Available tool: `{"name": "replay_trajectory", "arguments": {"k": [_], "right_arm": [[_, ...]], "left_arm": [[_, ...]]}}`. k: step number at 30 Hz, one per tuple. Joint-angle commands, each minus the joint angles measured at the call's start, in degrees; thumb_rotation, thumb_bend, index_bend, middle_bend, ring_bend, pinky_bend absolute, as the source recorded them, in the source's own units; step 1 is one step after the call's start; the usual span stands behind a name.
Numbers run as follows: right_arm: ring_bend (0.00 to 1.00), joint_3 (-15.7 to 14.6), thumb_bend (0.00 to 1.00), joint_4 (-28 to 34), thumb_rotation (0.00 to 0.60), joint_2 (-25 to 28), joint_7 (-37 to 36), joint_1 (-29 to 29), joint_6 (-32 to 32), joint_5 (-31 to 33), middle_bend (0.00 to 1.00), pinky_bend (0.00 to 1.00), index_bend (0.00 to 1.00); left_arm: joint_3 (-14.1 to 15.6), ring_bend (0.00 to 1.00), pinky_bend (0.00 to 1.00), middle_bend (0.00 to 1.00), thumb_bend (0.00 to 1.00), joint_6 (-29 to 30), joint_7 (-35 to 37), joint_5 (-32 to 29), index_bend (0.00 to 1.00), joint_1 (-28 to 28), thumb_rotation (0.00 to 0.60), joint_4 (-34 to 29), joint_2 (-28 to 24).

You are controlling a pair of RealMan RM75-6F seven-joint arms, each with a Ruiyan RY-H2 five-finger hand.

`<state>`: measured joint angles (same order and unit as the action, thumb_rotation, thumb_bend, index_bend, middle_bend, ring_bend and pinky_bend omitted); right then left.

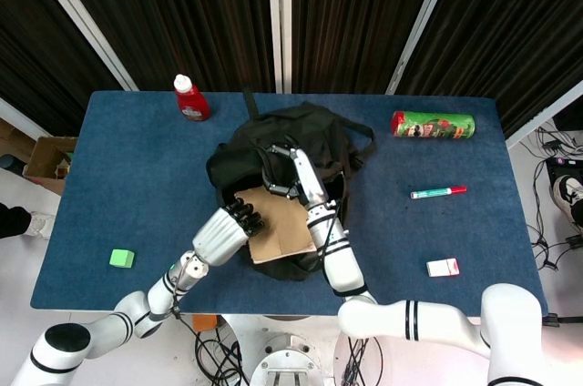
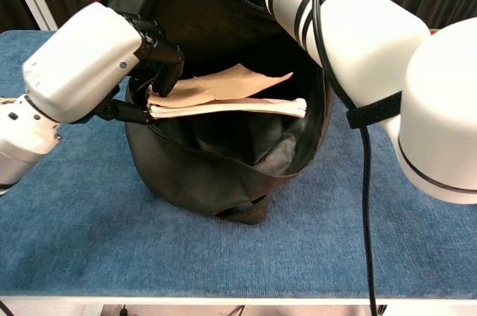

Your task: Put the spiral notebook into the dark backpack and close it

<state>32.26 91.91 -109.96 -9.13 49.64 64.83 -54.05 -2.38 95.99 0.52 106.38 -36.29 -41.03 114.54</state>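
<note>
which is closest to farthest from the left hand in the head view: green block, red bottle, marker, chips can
From the left hand, nearest first:
1. green block, off to its left near the table's front edge
2. red bottle, at the back left
3. marker, to the right
4. chips can, at the back right

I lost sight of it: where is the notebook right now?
The spiral notebook lies across the open mouth of the dark backpack at the table's middle, held at its near-left end by the left hand.

Head view looks straight down; chest view (close, level) shares the backpack (image 1: 290, 136).
</note>
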Motion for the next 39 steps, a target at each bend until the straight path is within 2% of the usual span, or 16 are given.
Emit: {"name": "replay_trajectory", "arguments": {"k": [1, 14, 15, 17, 20, 23, 29, 34, 37, 39], "right_arm": [[0.25, -0.54, 0.48, 0.6, 0.6, 0.22, -0.44, -0.43, -0.14, -0.63, 0.53, 0.02, 0.69], [0.25, -1.59, 0.48, 1.18, 0.6, -1.29, -0.33, -0.99, 1.29, -1.94, 0.53, 0.02, 0.69], [0.25, -1.6, 0.48, 1.07, 0.6, -1.32, -0.33, -1.09, 1.38, -2.0, 0.53, 0.02, 0.69], [0.25, -1.53, 0.48, 0.78, 0.6, -1.38, -0.35, -1.23, 1.52, -2.05, 0.53, 0.02, 0.69], [0.25, -1.44, 0.48, 0.02, 0.6, -1.48, -0.38, -1.39, 1.48, -1.91, 0.53, 0.02, 0.69], [0.25, -1.31, 0.48, -0.71, 0.6, -1.64, -0.7, -1.51, 1.19, -1.65, 0.53, 0.02, 0.69], [0.25, -1.07, 0.48, -1.41, 0.6, -1.22, -0.65, -1.75, 0.63, -1.54, 0.53, 0.02, 0.69], [0.25, -2.1, 0.48, -1.64, 0.6, -0.4, -0.89, -2.55, -0.27, -1.69, 0.53, 0.02, 0.69], [0.25, -3.93, 0.48, -1.38, 0.6, 0.73, -1.18, -3.4, -1.7, -2.29, 0.52, 0.02, 0.67], [0.24, -6.42, 0.47, -1.18, 0.6, 2.09, -0.96, -4.08, -3.22, -3.78, 0.48, 0.01, 0.6]], "left_arm": [[-1.04, 0.58, 0.6, 0.7, 0.28, -2.82, 0.17, -2.39, 0.76, -0.71, 0.6, 3.02, 2.08], [-4.1, 0.57, 0.6, 0.69, 0.27, -11.57, -4.94, -8.98, 0.74, -3.81, 0.6, 9.38, 7.71], [-4.38, 0.56, 0.6, 0.68, 0.26, -12.56, -5.97, -9.85, 0.7, -3.68, 0.6, 9.53, 7.98], [-4.81, 0.51, 0.57, 0.58, 0.19, -14.32, -7.71, -11.46, 0.56, -3.03, 0.6, 8.64, 8.0], [-5.44, 0.38, 0.54, 0.37, 0.02, -14.9, -8.79, -13.67, 0.26, -1.32, 0.6, 4.39, 7.25], [-5.63, 0.33, 0.52, 0.29, 0.0, -13.2, -10.42, -14.63, 0.16, 0.43, 0.6, 0.32, 6.09], [-3.24, 0.31, 0.49, 0.27, 0.0, -8.46, -12.49, -14.32, 0.14, 5.49, 0.6, -8.61, 1.04], [-0.36, 0.31, 0.49, 0.29, 0.0, -3.89, -12.05, -14.16, 0.14, 11.41, 0.6, -16.52, -6.12], [0.61, 0.31, 0.49, 0.31, 0.0, -1.57, -11.46, -14.71, 0.15, 14.71, 0.6, -20.73, -11.01], [0.97, 0.31, 0.49, 0.32, 0.0, -0.43, -11.57, -14.99, 0.15, 16.43, 0.6, -23.59, -14.32]]}}
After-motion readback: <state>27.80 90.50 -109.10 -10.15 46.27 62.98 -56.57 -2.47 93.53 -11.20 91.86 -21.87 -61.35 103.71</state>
